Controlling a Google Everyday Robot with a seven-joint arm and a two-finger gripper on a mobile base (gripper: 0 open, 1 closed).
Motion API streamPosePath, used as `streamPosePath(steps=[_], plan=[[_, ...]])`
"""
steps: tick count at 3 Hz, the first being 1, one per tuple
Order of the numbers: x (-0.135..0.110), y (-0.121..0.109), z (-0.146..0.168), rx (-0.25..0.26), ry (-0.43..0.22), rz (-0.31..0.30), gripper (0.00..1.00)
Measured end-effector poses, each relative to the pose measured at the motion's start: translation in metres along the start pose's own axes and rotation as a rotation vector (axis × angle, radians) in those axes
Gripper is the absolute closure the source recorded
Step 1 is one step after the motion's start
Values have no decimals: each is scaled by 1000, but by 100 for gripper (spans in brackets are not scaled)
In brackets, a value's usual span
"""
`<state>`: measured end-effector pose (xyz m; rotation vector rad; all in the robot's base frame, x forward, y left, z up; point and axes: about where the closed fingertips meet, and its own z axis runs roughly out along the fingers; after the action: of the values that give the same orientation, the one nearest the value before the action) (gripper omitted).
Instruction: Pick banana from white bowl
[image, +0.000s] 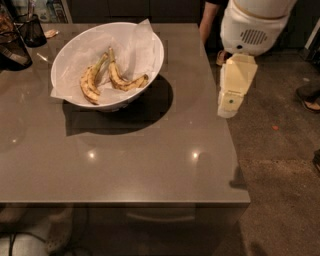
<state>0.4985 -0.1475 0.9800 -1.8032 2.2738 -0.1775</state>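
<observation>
The white bowl (70, 57), lined with crinkled white paper, stands on the far left part of the grey table. Two bananas lie inside it. The banana (123, 83) is the right-hand one: slim, sharply bent and brown-speckled, with its long stem pointing away and its dark end to the right. A plumper banana with a greenish stem (89, 84) lies just left of it. My arm hangs at the table's right edge. Its cream end link with the gripper (228, 106) is well to the right of the bowl and holds nothing that I can see.
Dark cups (31, 29) and a black container (12, 50) stand at the table's far left corner. A person (210, 20) stands beyond the far edge. A shoe (310, 97) rests on the carpet at right. The table's right edge (230, 145) runs below my arm.
</observation>
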Motion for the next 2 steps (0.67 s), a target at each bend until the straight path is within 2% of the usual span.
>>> streamPosePath(steps=[1, 2], plan=[[-8, -4, 0, 18, -7, -13, 0], [-27, -7, -6, 50, -31, -57, 0]])
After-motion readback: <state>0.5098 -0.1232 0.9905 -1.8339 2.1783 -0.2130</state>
